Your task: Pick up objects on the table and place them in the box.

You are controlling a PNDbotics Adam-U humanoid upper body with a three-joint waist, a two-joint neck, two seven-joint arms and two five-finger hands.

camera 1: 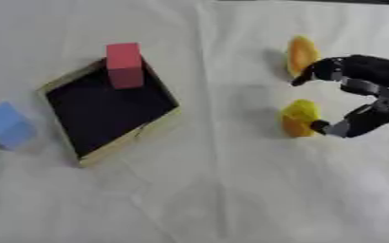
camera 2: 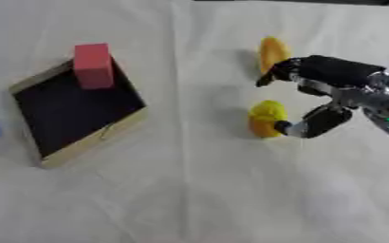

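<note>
At right of frame, our right hand [camera 1: 360, 95] reaches in, fingers and thumb spread apart, holding nothing. The nearer yellow object [camera 1: 300, 117] sits just left of the thumb tip; a second yellow piece [camera 1: 301, 54] lies beyond the fingers. Farther left, the box [camera 1: 73, 147] holds a red block [camera 1: 124, 65]. Our left hand is unseen.

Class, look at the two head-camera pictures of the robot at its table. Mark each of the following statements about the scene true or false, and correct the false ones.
1. A red block stands at the far corner of the box. True.
2. The blue block lies inside the box. False: it sits on the table, left of the box.
3. The right hand is beside the nearer yellow object. True.
4. Only one yellow object is on the table. False: a second yellow object lies farther away.
5. The left hand is holding the red block. False: no left hand shows.
</note>
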